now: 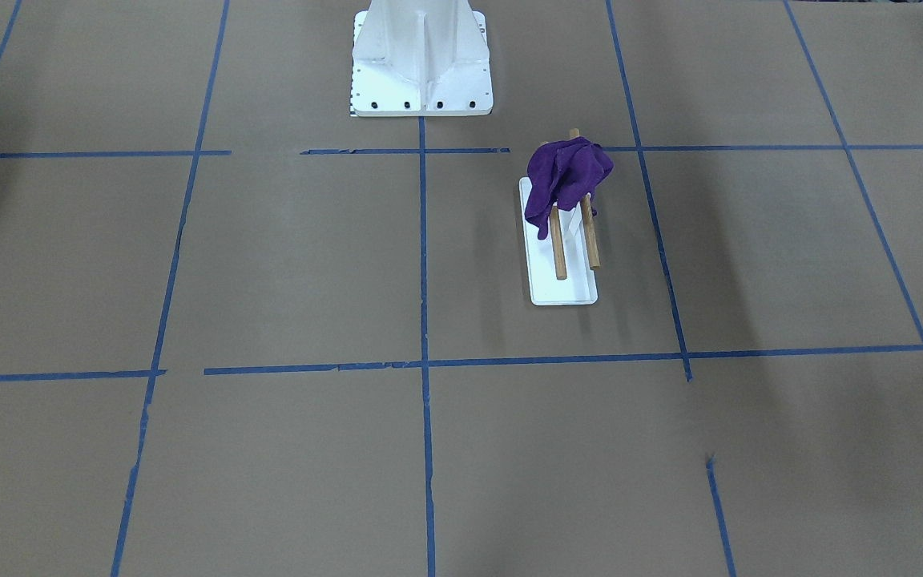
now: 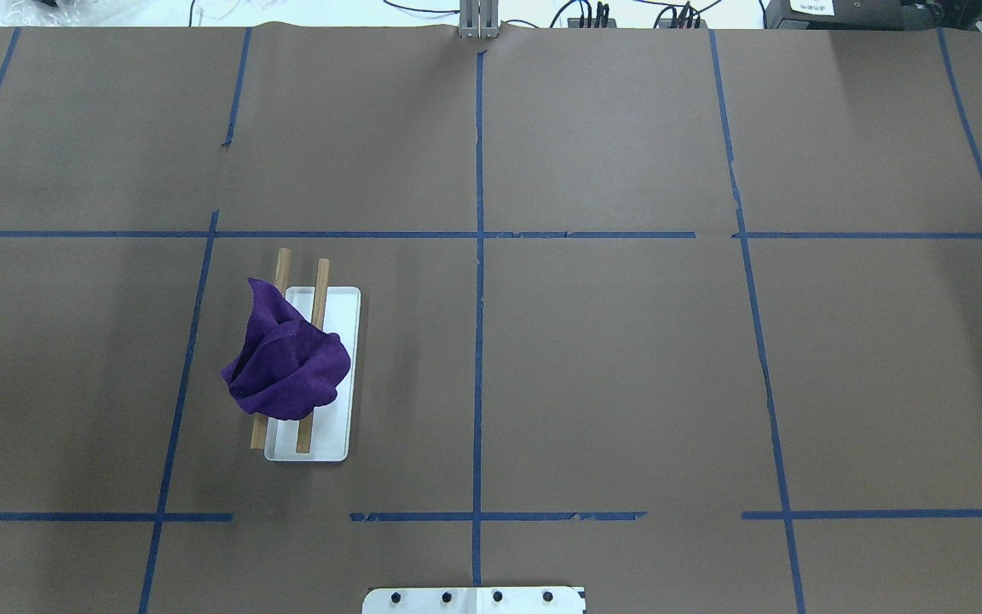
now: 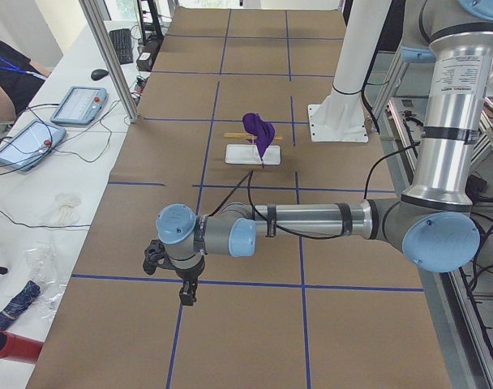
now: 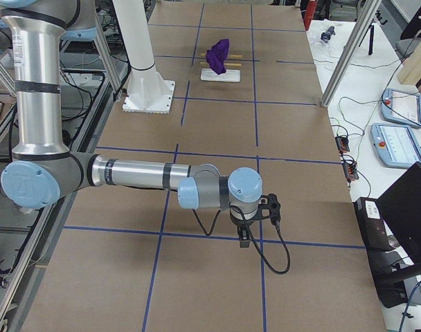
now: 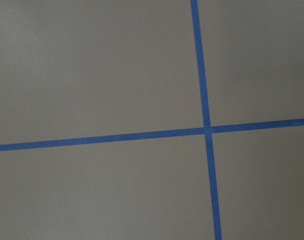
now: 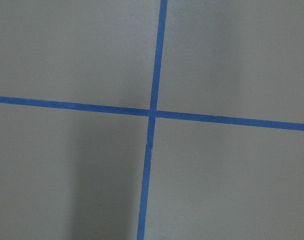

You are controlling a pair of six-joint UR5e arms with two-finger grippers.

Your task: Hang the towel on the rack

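A purple towel [image 1: 566,180] lies bunched over both wooden rods of the rack [image 1: 562,288], at the end nearer the robot, and one corner hangs down the side. It also shows in the overhead view [image 2: 286,362] on the rack [image 2: 348,375]. My left gripper [image 3: 187,292] shows only in the exterior left view, far from the rack near the table's end; I cannot tell whether it is open or shut. My right gripper [image 4: 244,238] shows only in the exterior right view, at the other end; I cannot tell its state either. Both wrist views show only brown paper and blue tape.
The large white pedestal [image 1: 421,56] with bolt holes stands at the robot's side of the table. Blue tape lines [image 2: 479,341] divide the brown paper. Tablets [image 3: 76,105] and cables lie on the side bench, where an operator [image 3: 3,73] sits.
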